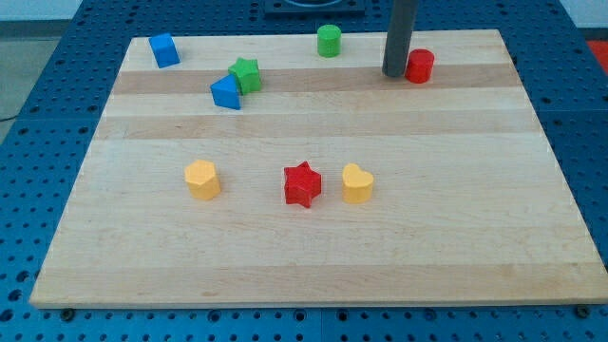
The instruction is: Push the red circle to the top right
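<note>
The red circle is a short red cylinder near the view's top right of the wooden board. My tip is the lower end of a dark rod that comes down from the view's top. It stands just left of the red circle, touching it or nearly so.
A green cylinder sits top centre. A blue block is at top left. A green star touches a blue triangle. A yellow hexagon, a red star and a yellow heart line the middle.
</note>
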`<action>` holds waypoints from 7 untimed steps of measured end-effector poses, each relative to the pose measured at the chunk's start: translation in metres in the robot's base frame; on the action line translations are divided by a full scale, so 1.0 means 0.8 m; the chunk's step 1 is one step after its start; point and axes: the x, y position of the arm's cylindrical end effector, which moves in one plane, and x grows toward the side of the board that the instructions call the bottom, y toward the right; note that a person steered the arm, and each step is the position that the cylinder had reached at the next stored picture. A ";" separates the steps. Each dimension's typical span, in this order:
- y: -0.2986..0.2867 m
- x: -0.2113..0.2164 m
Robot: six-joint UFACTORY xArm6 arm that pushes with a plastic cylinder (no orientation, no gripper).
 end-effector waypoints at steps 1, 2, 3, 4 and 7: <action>0.001 0.024; 0.036 0.019; 0.086 0.006; 0.094 -0.014; 0.074 -0.034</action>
